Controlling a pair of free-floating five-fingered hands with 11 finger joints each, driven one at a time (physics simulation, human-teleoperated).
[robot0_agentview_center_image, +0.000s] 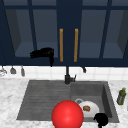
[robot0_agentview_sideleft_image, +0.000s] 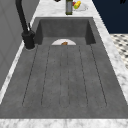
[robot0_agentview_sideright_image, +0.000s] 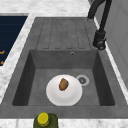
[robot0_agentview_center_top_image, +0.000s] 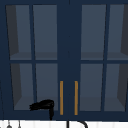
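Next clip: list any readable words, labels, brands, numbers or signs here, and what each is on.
None can be read.
The green bottle with the yellow cap on the counter shows no legible label.
The white plate in the sink basin, the red ball and the cabinet doors with their brass handles carry no text.

No readable text or labels, bottle (robot0_agentview_center_image: 121, 96) label seemingly blank
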